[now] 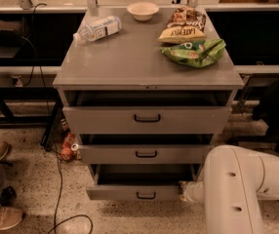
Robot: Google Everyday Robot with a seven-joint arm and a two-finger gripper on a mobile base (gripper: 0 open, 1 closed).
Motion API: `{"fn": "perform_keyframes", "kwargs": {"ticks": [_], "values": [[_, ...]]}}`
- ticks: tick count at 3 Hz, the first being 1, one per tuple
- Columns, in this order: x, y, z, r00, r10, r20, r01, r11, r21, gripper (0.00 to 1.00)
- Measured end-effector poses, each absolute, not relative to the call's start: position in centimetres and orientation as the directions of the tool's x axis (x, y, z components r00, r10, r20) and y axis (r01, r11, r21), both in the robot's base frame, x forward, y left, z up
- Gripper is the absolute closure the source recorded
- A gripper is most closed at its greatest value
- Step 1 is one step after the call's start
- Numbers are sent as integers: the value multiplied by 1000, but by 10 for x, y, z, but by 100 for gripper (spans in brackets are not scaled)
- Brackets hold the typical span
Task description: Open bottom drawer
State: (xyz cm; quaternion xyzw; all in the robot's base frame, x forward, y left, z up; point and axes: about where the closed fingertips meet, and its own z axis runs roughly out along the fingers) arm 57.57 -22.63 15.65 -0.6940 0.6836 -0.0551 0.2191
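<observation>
Bottom drawer (pixel 129 192): lowest of three, partly pulled out, front toward camera, long axis left-right.
Gripper (pixel 184 192): at drawer front's right end; whether closed or apart, unclear.
Handle (pixel 146 195): black loop, left of gripper.

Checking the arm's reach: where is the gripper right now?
In the camera view the gripper sits low on the right, at the right end of the bottom drawer front, just ahead of the white arm.
</observation>
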Motion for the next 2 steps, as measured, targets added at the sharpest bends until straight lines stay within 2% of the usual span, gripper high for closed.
{"fn": "perform_keyframes", "kwargs": {"ticks": [2], "values": [[574, -224, 155, 61, -973, -225, -926, 29, -377, 13]]}}
